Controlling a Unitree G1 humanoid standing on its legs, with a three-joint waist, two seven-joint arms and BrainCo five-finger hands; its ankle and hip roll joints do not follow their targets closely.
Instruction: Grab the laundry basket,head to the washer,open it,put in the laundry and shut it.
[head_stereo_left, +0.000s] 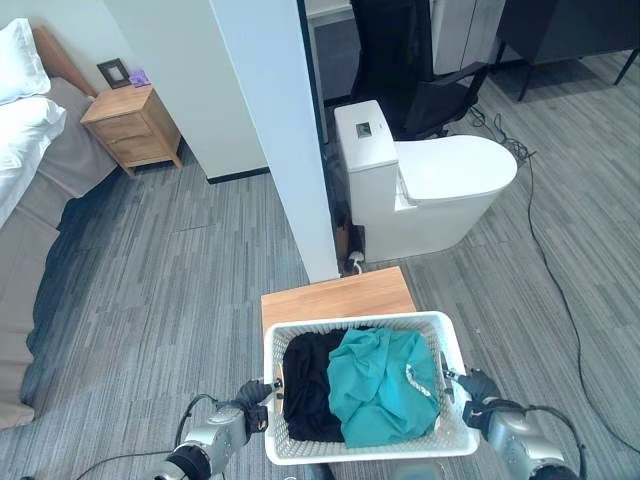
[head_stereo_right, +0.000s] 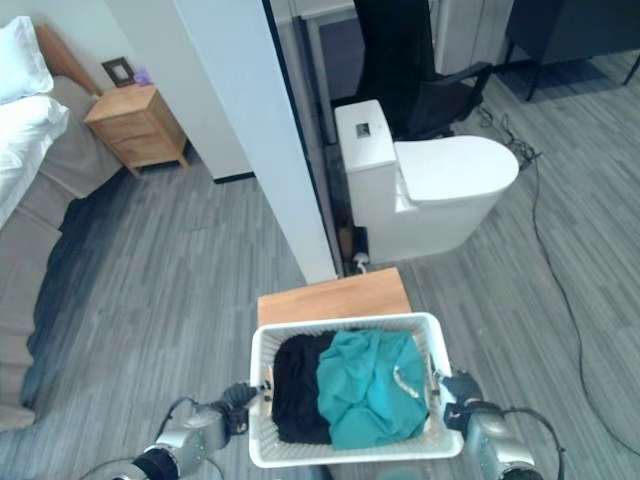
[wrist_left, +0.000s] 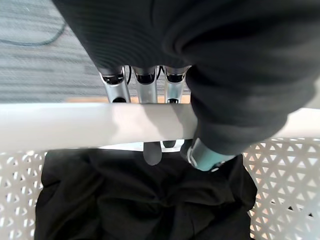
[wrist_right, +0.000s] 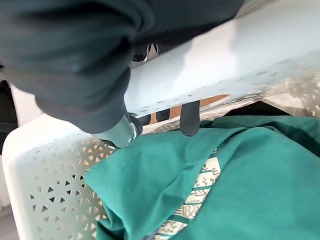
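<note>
A white lattice laundry basket (head_stereo_left: 300, 452) hangs between my two hands, just above a low wooden table (head_stereo_left: 335, 296). Inside it lie a black garment (head_stereo_left: 308, 385) on the left and a teal garment (head_stereo_left: 380, 385) on the right. My left hand (head_stereo_left: 252, 395) grips the basket's left rim (wrist_left: 75, 125); in the left wrist view the fingers (wrist_left: 145, 85) curl over the rim above the black garment (wrist_left: 140, 200). My right hand (head_stereo_left: 478, 388) holds the right rim (wrist_right: 225, 65), its fingers (wrist_right: 189, 120) hooked under it above the teal garment (wrist_right: 210, 180).
A white partition wall (head_stereo_left: 280, 130) stands straight ahead. A white toilet (head_stereo_left: 420, 180) sits right of it, a black office chair (head_stereo_left: 420, 70) behind. A wooden nightstand (head_stereo_left: 132, 125) and a bed (head_stereo_left: 30, 150) are at the far left. A black cable (head_stereo_left: 560, 290) runs along the floor on the right.
</note>
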